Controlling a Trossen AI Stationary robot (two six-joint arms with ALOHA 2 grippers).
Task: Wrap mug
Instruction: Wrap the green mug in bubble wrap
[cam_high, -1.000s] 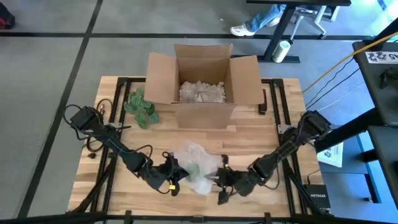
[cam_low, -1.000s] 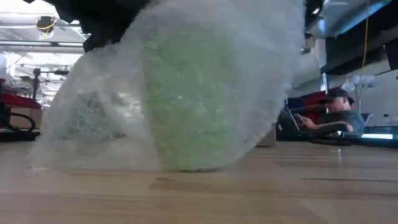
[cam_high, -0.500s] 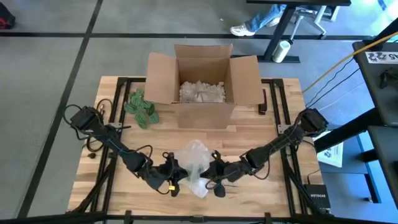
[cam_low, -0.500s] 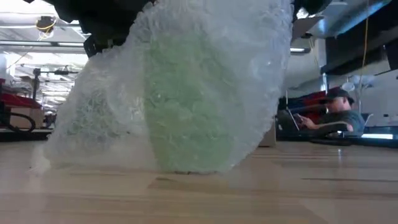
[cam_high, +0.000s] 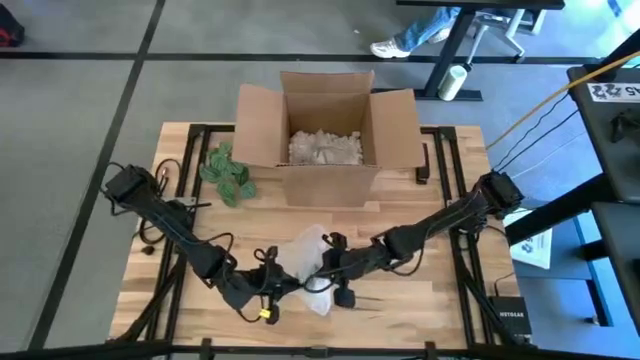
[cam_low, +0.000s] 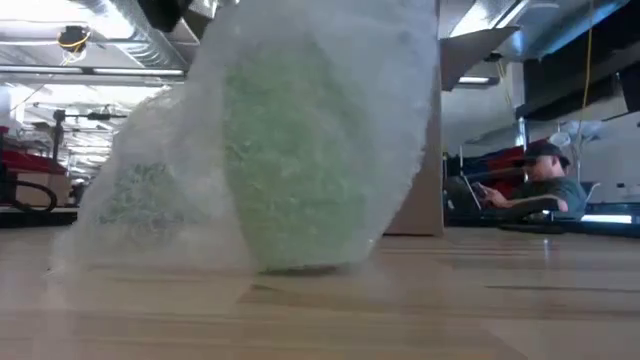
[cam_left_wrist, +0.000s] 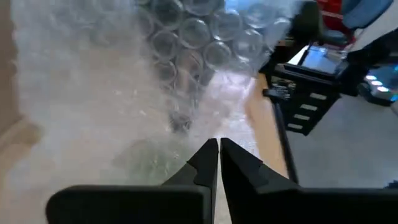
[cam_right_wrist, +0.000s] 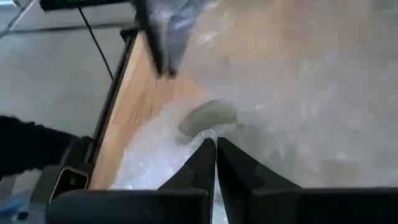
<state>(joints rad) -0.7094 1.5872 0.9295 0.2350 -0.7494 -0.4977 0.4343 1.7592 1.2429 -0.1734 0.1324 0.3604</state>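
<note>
A green mug (cam_low: 290, 165) stands on the table under a clear bubble wrap sheet (cam_high: 305, 262), which is draped over it near the table's front middle. The mug shows only as a green blur through the wrap (cam_low: 150, 160). My left gripper (cam_high: 272, 284) is at the wrap's left side, shut (cam_left_wrist: 218, 148) on the wrap. My right gripper (cam_high: 330, 264) reaches in from the right over the bundle, shut (cam_right_wrist: 215, 147) on the wrap. A green patch (cam_right_wrist: 208, 117) of the mug shows through the wrap just ahead of its fingers. My left gripper pinches the bubble wrap (cam_left_wrist: 186, 118) between its two fingers at the bundle's left side, coming in low from the table's left. How many layers it holds cannot be told. The wrap rises in front of the fingers over the mug; its lower part lies on the table. My right gripper pinches the bubble wrap (cam_right_wrist: 186, 140) between its two fingers, reaching from the table's right over the top of the bundle. The exact edge or fold is hidden by the wrap itself. The sheet is pulled over the mug, which stays standing on the table.
An open cardboard box (cam_high: 325, 135) with crumpled white packing inside stands at the far middle. A green leafy item (cam_high: 228, 172) lies to its left. Bare wood lies to the right of the bundle (cam_high: 430, 290). A seated person (cam_low: 535, 180) shows in the room behind.
My right gripper has gone toward the table's left, carrying the wrap's right side over the mug. The bundle is now narrower and taller, folded over from the right. My left gripper has shifted slightly toward the near edge, still shut.
</note>
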